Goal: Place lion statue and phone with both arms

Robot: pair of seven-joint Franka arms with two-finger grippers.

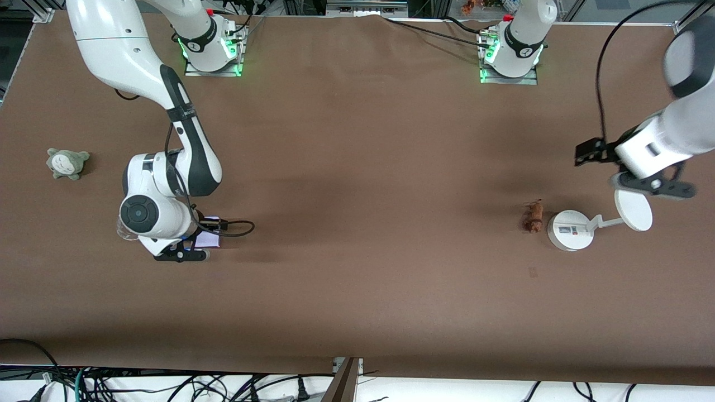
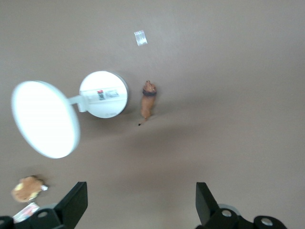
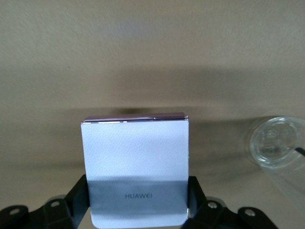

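Right gripper (image 3: 138,210), under a sharply bent arm at its own end of the brown table (image 1: 357,279), clamped on flat pale lavender phone (image 3: 136,167). Left gripper (image 2: 140,202) spread wide, hanging over white disc stand (image 1: 570,230), just beside tiny reddish-brown lion statue (image 1: 533,216).

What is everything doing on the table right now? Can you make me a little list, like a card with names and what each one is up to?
right gripper: shut on the phone, low over the table at the right arm's end
left gripper: open, empty, up over the white stand
lion statue: lying on the table beside the white stand's base, not held
grey-green plush: sitting alone toward the right arm's end
clear cup: on the table beside the phone
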